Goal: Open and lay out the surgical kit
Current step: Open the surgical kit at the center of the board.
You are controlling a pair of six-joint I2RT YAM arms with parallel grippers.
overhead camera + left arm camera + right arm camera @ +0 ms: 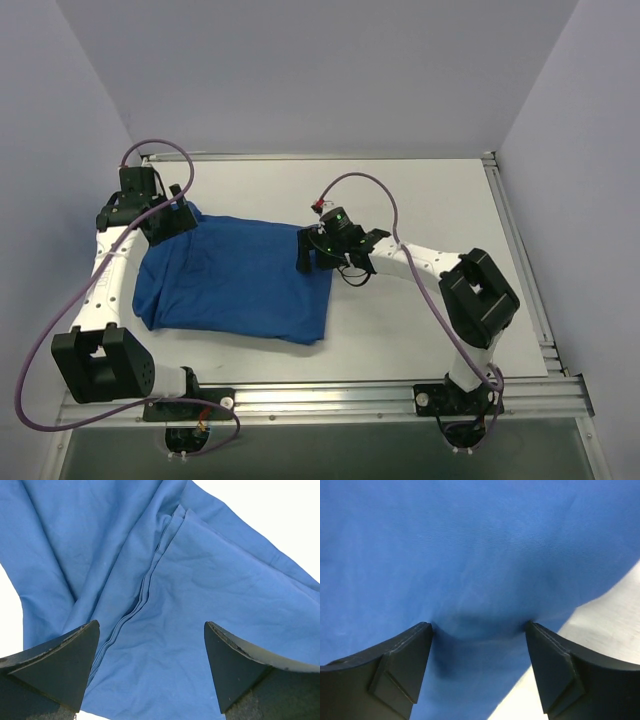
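The surgical kit shows only as a royal-blue cloth wrap, lying folded shut on the left half of the table; whatever is inside is hidden. My left gripper hangs open over the wrap's far left corner. In the left wrist view its gripper frames a stacked fold seam of the cloth, with nothing held. My right gripper stands open at the wrap's far right corner. In the right wrist view, the gripper has both tips pressed into the cloth, which dents between them.
The white table stretches to the right of the wrap, and also shows in the right wrist view. Aluminium rails run along the near and right edges. Grey walls close in the back and both sides.
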